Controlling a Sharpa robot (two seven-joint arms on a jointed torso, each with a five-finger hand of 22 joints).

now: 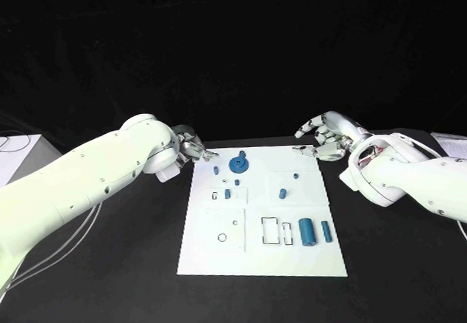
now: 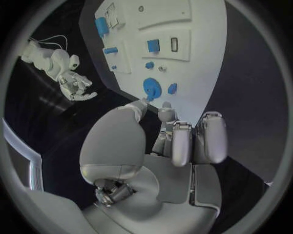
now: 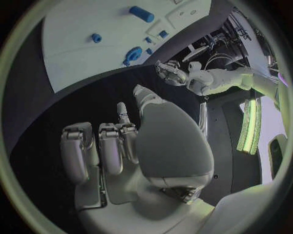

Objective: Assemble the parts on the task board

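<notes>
The white task board (image 1: 262,252) lies in the middle of the black table. Near its far edge sits a round blue part (image 1: 239,163) with a small blue piece (image 1: 214,171) beside it. Four small blue pieces (image 1: 227,194) (image 1: 283,194) stand mid-board. Two blue cylinders (image 1: 305,231) (image 1: 326,232) lie near the front right. My left hand (image 1: 193,148) hovers at the far left corner, holding nothing, fingers loosely bent (image 2: 183,141). My right hand (image 1: 323,137) hovers off the far right corner, also holding nothing (image 3: 116,146).
The board (image 2: 201,53) has several rectangular outlines and small round holes (image 1: 221,237). A white box (image 1: 16,156) stands at the table's left edge, and papers (image 1: 461,147) lie at the right edge. Black tabletop (image 1: 114,287) surrounds the board.
</notes>
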